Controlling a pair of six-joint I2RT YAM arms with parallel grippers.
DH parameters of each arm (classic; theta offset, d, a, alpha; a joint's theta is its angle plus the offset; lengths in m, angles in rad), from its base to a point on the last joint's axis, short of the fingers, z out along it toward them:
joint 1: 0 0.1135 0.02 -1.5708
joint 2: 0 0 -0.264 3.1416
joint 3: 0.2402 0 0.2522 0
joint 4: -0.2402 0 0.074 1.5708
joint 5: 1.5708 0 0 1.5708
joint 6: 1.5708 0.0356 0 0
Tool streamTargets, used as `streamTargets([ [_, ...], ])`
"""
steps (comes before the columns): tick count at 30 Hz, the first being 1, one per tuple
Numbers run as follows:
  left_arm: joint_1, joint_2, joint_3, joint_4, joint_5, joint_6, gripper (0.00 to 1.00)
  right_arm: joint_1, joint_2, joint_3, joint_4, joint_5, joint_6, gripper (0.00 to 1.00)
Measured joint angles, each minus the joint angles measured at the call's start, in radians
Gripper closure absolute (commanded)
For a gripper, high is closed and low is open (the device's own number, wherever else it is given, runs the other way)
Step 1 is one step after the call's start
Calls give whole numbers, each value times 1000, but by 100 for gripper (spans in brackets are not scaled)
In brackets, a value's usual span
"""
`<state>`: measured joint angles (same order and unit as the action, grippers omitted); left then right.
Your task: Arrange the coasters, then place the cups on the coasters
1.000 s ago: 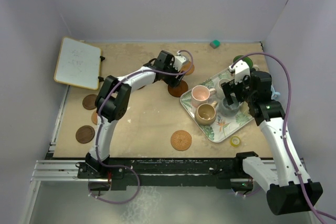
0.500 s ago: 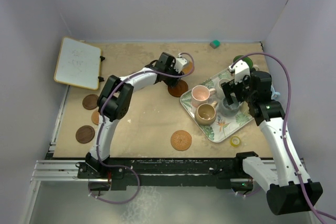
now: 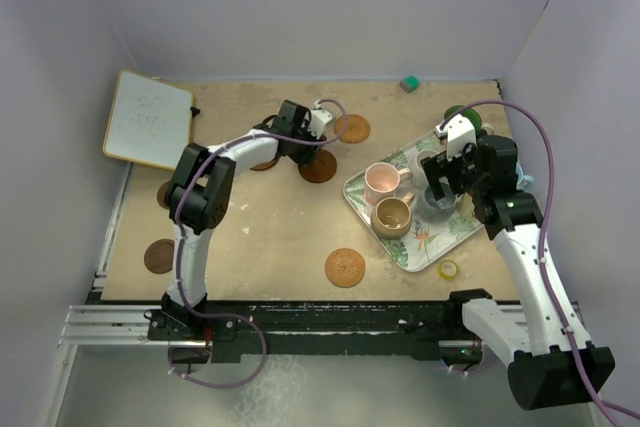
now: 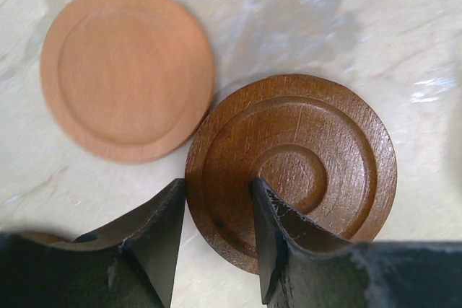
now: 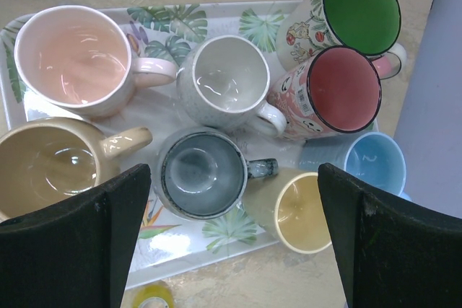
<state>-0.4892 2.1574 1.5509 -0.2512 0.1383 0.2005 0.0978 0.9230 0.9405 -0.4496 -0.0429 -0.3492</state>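
Dark brown coaster (image 4: 303,156) rim between half-open left claw (image 4: 216,185) fingers; right claw (image 5: 231,174) wide open.

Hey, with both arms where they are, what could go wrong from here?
The left gripper straddles the rim of the dark coaster, which touches the light orange coaster; dragging it could shove that one. The open right gripper hangs over tightly packed mugs; lowering onto the slate mug might bump its neighbours.
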Motion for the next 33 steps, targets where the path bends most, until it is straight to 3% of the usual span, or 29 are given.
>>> streamTargets([
  [10,124,-17,-23,7,-25,-7,63,0,5,0,0,0,-1,0],
  [23,130,26,47,-7,-73,2,62,0,7,0,0,0,-1,0],
  [33,133,34,74,-25,-67,13,40,0,7,0,0,-1,-3,0],
])
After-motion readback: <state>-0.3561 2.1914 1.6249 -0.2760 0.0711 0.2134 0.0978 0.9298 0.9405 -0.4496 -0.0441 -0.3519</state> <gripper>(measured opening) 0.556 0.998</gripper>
